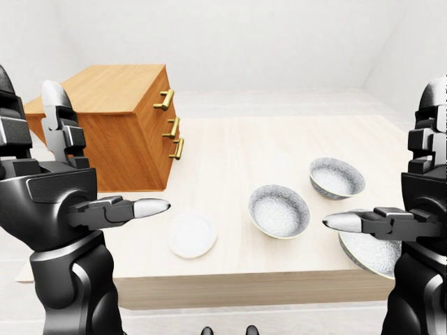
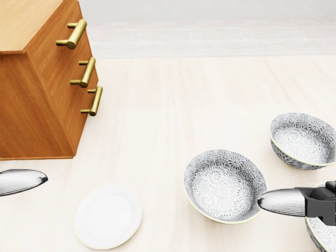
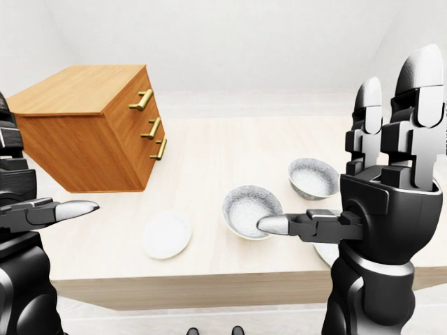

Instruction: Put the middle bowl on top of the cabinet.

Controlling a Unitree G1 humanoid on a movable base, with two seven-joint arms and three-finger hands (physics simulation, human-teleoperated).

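Left hand (image 1: 50, 199) and right hand (image 3: 387, 202) hover empty, fingers spread, likely readying a grasp; the middle bowl (image 2: 224, 185), seemingly the one nearest the plate (image 2: 108, 216), rests on the desk (image 2: 173, 105), right of the cabinet (image 2: 37, 89) in the head view.
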